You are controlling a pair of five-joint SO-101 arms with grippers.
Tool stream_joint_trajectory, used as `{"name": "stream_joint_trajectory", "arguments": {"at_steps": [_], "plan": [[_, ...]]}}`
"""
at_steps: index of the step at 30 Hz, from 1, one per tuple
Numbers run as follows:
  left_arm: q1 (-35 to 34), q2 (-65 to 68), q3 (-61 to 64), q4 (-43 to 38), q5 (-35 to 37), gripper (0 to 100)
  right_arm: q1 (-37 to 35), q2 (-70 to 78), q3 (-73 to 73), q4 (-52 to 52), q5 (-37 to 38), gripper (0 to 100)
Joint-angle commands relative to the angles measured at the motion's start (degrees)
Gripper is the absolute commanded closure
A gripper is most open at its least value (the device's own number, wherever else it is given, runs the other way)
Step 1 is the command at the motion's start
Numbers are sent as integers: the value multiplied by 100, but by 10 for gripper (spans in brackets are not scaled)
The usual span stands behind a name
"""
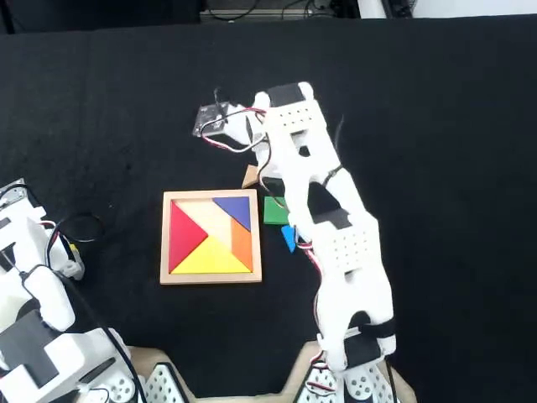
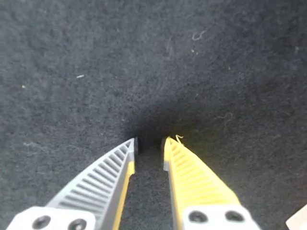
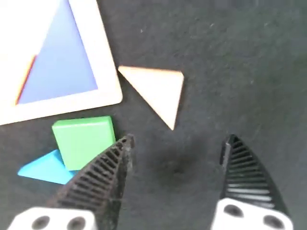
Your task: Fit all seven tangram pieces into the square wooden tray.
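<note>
Black felt-like tablecloth point(image 1: 436, 126), dark cables point(image 1: 252, 10) beyond its far edge.

place: robot lab | black-cloth table point(image 1: 436, 126), white arm point(image 1: 336, 227) (cables point(image 1: 252, 12) behind)

Black cloth point(image 1: 436, 126) over whole tabletop, matte, fuzzy nap up close. Pale lint flecks point(image 2: 197, 35) on it in left wrist view: one curled thread + few specks, well apart. Dark cables point(image 1: 277, 10) tangled along far edge, beyond cloth. White surface point(image 1: 470, 7) at far right, behind cloth. Light wood board point(image 1: 159, 369) at near edge, abutting cloth.
</note>
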Motion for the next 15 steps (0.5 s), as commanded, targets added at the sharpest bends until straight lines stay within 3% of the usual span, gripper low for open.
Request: {"name": "stream_joint_trajectory", "arguments": {"at_steps": [1, 15], "plan": [[-198, -88, 13, -79, 9, 894, -387, -259, -48, -149, 334, 706], [-198, -88, 13, -79, 9, 894, -492, 866, -1490, 615, 993, 706]]}}
